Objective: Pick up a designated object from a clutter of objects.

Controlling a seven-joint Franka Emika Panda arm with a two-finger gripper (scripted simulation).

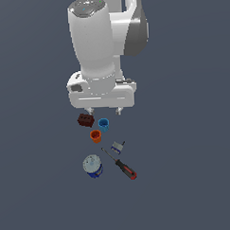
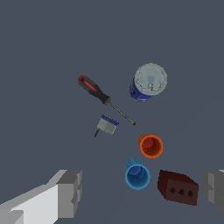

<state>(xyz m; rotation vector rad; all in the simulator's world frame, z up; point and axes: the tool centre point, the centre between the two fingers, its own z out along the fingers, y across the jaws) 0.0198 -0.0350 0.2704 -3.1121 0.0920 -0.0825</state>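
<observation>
The small orange cup stands hollow side up in the middle of the clutter, and shows in the wrist view too. The blue cup stands just behind it, the dark brown brick with holes in it beside that. My gripper hangs open and empty above the brick and blue cup, well clear of them. Its two fingers stand wide apart in the wrist view.
A grey clamp, a red-and-black-handled screwdriver and a blue-and-silver can lie on the dark grey floor nearer the front of the exterior view.
</observation>
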